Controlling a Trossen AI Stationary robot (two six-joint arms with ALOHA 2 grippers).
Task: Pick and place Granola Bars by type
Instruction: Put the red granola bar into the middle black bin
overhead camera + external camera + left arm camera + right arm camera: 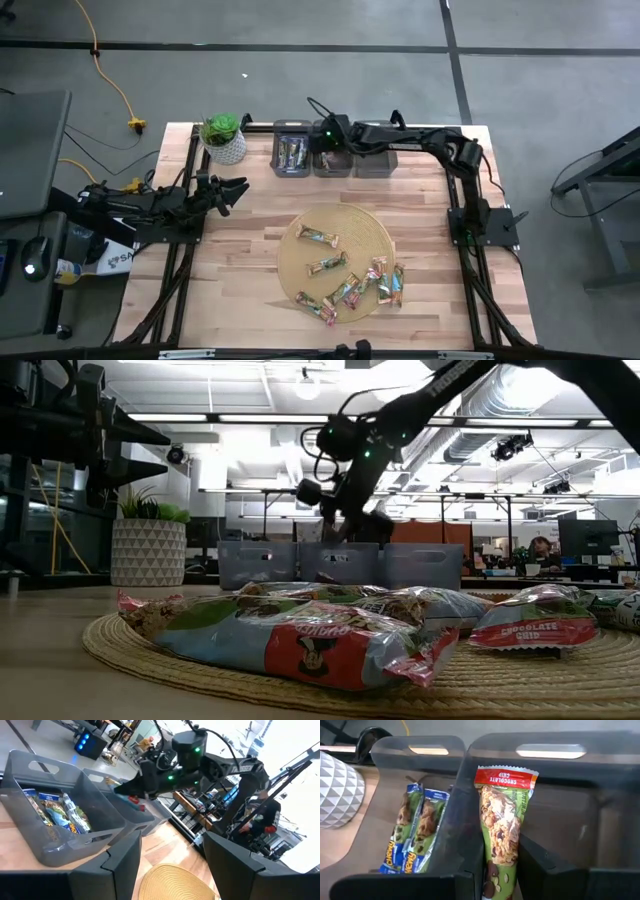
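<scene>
A red-ended bar [502, 827] hangs lengthwise, red end outward, clamped in the right jaws [502, 885] above the middle bin [550, 757]

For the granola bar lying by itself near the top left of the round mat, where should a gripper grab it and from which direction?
Grip that granola bar across its narrow width at mid-length, coming straight down from above. It lies flat on the straw mat, apart from the other bars, so both long edges look free for the fingers. The crimped wrapper ends would likely slip. The left gripper waits open closest to it.
</scene>
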